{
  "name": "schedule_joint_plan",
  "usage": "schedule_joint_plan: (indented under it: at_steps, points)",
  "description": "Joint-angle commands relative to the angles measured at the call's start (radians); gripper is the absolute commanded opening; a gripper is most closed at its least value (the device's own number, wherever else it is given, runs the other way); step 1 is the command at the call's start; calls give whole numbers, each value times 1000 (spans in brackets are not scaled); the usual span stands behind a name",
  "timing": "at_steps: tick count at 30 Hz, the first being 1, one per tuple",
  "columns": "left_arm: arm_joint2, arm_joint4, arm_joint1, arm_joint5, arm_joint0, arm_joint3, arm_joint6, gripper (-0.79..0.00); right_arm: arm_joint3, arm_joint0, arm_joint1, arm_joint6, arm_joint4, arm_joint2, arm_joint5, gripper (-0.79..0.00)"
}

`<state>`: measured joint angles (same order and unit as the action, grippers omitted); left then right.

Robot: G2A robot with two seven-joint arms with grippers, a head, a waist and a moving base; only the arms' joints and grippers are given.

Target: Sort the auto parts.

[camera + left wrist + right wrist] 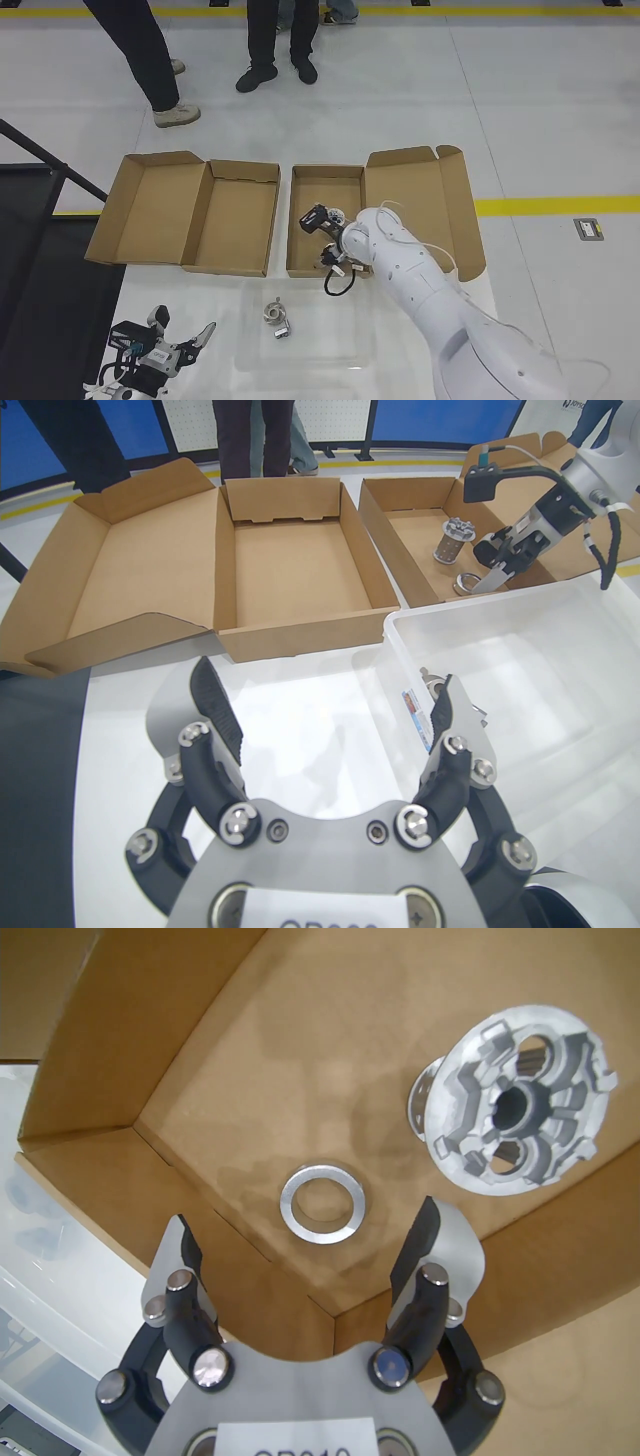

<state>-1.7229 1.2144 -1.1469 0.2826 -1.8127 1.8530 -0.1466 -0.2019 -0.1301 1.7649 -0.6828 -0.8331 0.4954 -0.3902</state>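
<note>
A silver ring (287,1203) lies flat on the floor of the right cardboard box (250,1053), near a corner. Beside it stands a grey toothed hub (515,1098). My right gripper (305,1225) hangs open just above the ring and holds nothing; from the left wrist view it (492,570) is over the ring (465,582), close to the hub (452,540). A small metal part (275,317) lies in the clear plastic bin (525,630). My left gripper (325,695) is open and empty, well above the table beside the bin.
The left cardboard box (235,215) sits open with nothing in it, flaps spread. The right box (325,220) is next to it, behind the bin. A black surface (40,290) borders the table's left side. People stand on the floor beyond.
</note>
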Motion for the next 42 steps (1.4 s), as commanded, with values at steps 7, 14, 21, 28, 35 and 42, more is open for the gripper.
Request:
schedule_joint_plan:
  at_steps: [7,14,21,28,35,42]
  points:
    - [0,0,0,0,0,0,0,0,-49,-7,-14,97,-41,5,38,-34]
    - [0,0,0,0,0,0,0,0,-128,-30,-38,134,-80,14,34,-62]
    - [0,0,0,0,0,0,0,0,-250,-66,-82,183,-125,41,19,-83]
    - [0,0,0,0,0,0,0,0,-453,-150,-160,275,-224,90,-34,-99]
    - [0,0,0,0,0,0,0,0,-774,-319,-277,392,-406,195,-136,-111]
    - [0,0,0,0,0,0,0,0,-1078,-519,-378,494,-560,337,-311,-46]
